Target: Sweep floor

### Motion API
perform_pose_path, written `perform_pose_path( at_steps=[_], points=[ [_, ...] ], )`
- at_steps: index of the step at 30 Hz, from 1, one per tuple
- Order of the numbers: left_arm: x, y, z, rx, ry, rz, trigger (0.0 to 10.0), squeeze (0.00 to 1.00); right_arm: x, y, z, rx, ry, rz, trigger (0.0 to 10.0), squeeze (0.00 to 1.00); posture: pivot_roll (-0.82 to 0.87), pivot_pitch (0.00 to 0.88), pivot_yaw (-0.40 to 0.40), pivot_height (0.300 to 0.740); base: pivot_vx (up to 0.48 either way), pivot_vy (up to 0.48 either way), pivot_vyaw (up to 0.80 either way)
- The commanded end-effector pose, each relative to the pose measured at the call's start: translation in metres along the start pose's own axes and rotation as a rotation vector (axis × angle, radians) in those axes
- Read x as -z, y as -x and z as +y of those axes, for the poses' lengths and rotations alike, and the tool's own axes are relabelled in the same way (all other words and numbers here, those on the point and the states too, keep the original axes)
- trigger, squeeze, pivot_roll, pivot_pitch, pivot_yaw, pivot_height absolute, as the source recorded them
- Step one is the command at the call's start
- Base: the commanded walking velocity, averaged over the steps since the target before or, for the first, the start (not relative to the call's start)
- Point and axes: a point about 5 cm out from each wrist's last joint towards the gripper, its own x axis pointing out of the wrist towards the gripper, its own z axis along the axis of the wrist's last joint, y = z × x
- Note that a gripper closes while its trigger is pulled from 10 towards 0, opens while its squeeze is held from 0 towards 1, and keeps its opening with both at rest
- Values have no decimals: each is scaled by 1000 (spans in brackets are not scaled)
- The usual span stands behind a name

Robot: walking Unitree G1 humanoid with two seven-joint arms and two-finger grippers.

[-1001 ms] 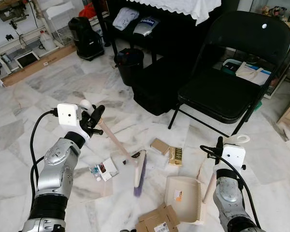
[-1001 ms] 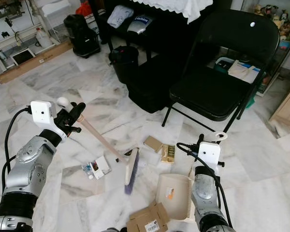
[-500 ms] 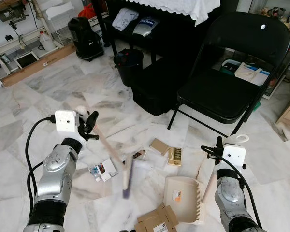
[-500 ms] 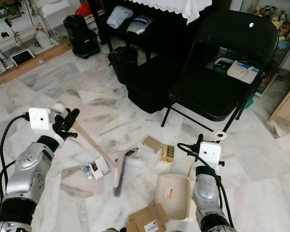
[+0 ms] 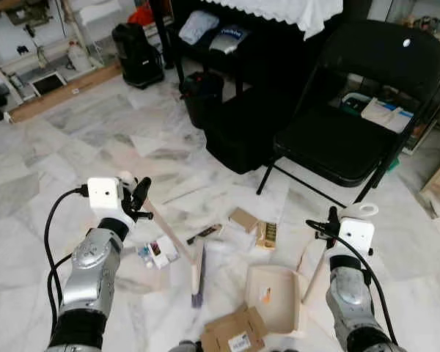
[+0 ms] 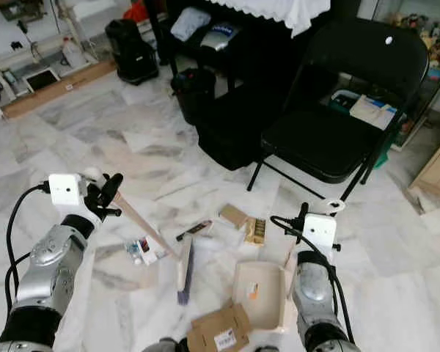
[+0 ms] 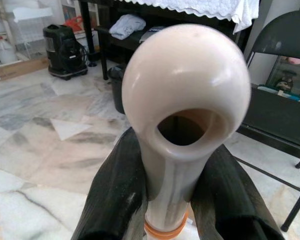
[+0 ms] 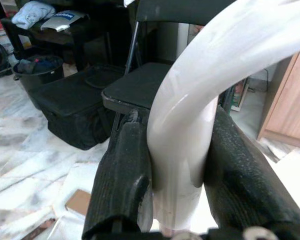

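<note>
broom [image 5: 177,246] clenched at its handle top by my left gripper [image 7: 176,200], brush end on the marble floor [image 5: 73,139] just left of the dustpan [image 5: 273,297]. right gripper [image 8: 176,185] clamped on the dustpan's pale handle, pan tilted up on the floor. cardboard box [image 5: 232,334] just beside the dustpan's near corner; small packets beyond it; black folding chair [image 5: 352,110] well behind.

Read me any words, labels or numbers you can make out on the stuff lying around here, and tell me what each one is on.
No text can be read.
Cardboard box: white label with a barcode, print too small.
Dustpan: orange sticker, blurred.
Grey bag on the shelf: blue logo, too blurred.
Small packets on the floor: pictures, no legible words.
</note>
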Motion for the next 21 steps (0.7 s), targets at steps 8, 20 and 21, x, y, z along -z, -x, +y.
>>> perform_pose_path(
  at_steps=[8, 20, 21],
  points=[
    [-6, 0, 5, -20, -38, -28, 10000, 0, 5, 3, 4, -14, -10, 33, 10000, 0, 77, 99, 114, 740, -93, 0, 0],
    [-12, -4, 6, -8, -70, -37, 10000, 0, 5, 3, 4, -18, -8, 34, 10000, 0, 80, 98, 118, 740, 0, 0, 0],
    [-12, -3, 6, -8, -74, -36, 10000, 0, 5, 3, 4, -18, -8, 34, 10000, 0, 80, 99, 118, 740, 0, 0, 0]
  ],
)
